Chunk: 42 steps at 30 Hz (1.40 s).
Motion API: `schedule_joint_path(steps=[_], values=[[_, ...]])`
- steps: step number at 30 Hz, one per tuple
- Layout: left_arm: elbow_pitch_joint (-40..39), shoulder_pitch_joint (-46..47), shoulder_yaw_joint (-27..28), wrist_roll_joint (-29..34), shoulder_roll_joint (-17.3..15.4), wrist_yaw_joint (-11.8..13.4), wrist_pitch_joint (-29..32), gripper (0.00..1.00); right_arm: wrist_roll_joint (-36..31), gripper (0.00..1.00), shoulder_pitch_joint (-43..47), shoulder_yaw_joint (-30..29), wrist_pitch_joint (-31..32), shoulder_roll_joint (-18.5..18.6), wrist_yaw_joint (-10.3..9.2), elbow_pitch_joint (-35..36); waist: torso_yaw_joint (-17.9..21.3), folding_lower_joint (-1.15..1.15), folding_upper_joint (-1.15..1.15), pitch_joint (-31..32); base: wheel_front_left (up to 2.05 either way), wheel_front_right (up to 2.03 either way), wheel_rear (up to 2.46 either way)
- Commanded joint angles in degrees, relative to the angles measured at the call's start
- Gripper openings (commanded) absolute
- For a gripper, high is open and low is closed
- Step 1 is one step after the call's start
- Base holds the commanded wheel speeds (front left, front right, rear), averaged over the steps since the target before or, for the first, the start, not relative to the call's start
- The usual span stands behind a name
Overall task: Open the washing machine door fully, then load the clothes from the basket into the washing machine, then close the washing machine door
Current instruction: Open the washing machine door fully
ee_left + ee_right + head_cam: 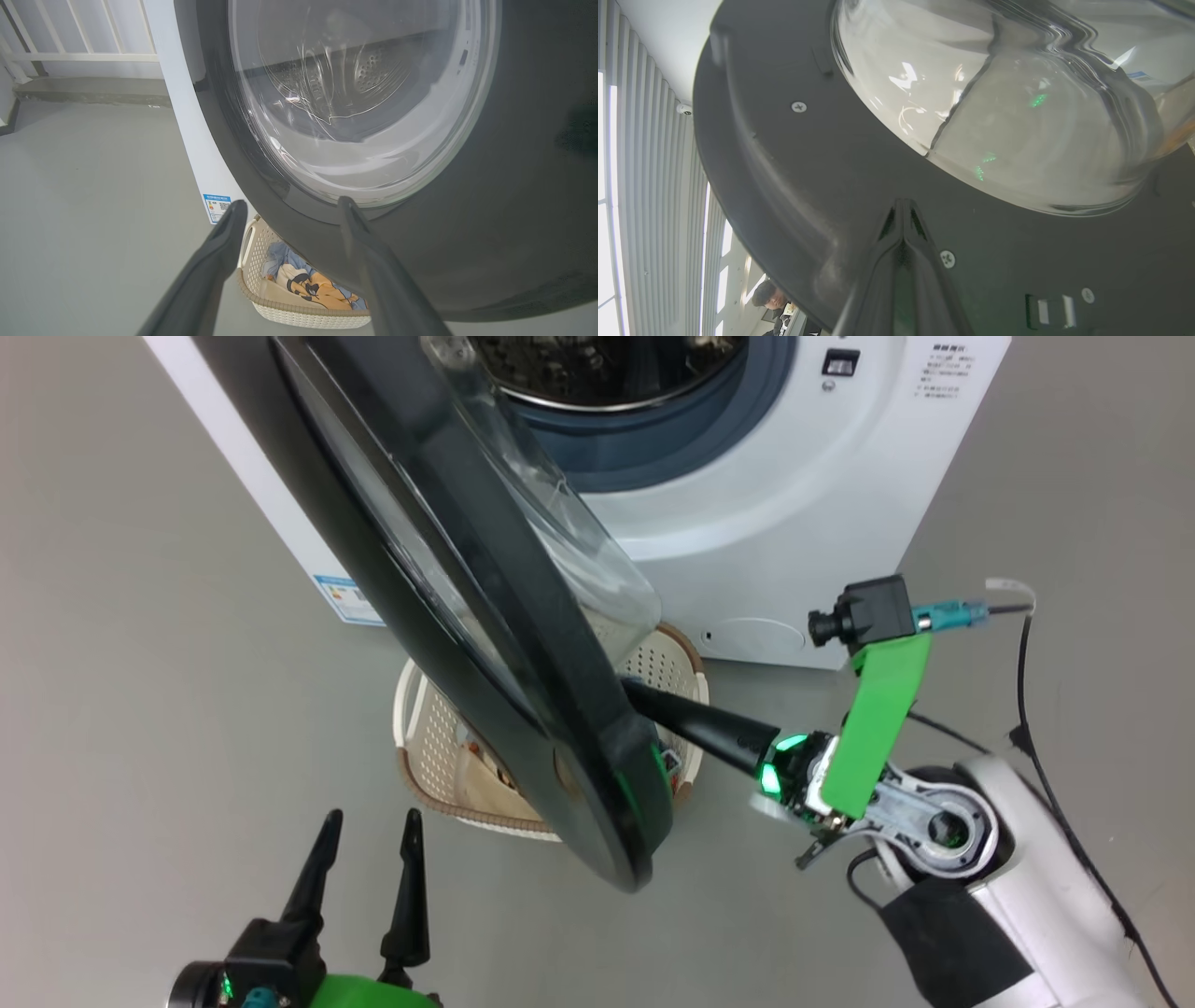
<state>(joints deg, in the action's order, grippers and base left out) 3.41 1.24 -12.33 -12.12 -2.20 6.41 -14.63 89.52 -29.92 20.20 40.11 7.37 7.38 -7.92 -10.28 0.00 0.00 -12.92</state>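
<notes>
the grey floor (140, 709) carries everything here. the white washing machine (794, 523) stands on it, ahead of my left gripper (372, 814) and off to its right. the basket (425, 756) sits on the floor just ahead of that gripper, near the machine's foot.

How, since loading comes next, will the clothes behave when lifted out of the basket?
The clothes lie crumpled in soft folds, so they will probably sag and trail from a pinch. They look like thin fabric, so likely light. The small perforated basket may shift if fabric snags.
</notes>
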Motion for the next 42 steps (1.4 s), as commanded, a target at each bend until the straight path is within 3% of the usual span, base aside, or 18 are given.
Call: schedule_joint_path(steps=[1, 32, 42], values=[[-1.0, 0.1, 1.9, -0.6, -0.7, -0.2, -0.4, 1.00, 0.3, 0.00, 1.2, 1.7, -0.3, -1.8, 0.11, 1.4, -0.4, 0.00, 0.00, 1.0, 0.00, 0.00, 0.00], [-0.5, -1.7, 3.2, -1.9, -0.7, -0.9, -0.4, 1.00, 1.8, 0.00, 3.9, 14.2, -12.9, -4.5, 0.11, -5.0, -1.0, 0.00, 0.00, 7.6, 0.00, 0.00, 0.00], [-0.6, -1.8, 4.0, -1.4, -0.7, -1.1, -0.4, 1.00, 2.4, 0.00, 3.8, 14.7, -15.7, -4.5, 0.11, -5.6, -0.7, 0.00, 0.00, 8.3, 0.00, 0.00, 0.00]])
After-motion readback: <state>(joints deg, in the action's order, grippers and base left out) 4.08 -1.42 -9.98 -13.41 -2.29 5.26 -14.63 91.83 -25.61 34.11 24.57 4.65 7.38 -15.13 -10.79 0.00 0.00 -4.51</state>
